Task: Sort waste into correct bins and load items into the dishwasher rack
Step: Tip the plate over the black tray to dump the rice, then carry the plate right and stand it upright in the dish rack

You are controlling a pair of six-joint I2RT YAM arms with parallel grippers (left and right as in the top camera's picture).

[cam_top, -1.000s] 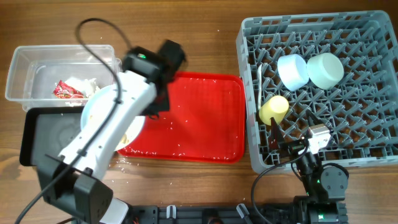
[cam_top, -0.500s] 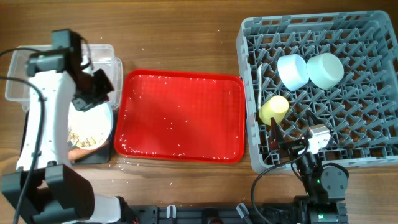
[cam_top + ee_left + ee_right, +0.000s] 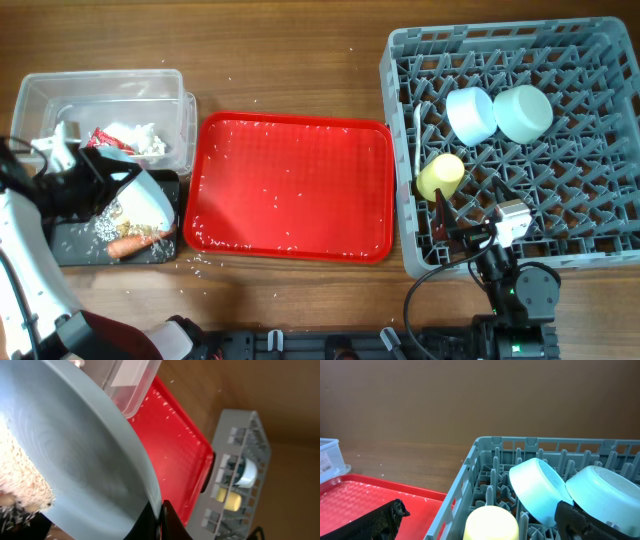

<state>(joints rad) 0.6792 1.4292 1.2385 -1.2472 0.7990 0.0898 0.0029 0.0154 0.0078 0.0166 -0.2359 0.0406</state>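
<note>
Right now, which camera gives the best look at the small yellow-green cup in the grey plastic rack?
The overhead view: the small yellow-green cup shows whole among the pegs of the grey plastic rack. The right wrist view is closer but crops the cup at the bottom edge; the left wrist view shows it small and blurred.

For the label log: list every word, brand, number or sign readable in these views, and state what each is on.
Nothing can be read outright.
Red snack wrapper: white print shows, too small to read.
Clear tub: dark printed marks on its wall in the right wrist view, too blurred to read.
Dishwasher rack and red tray: no markings visible.
</note>
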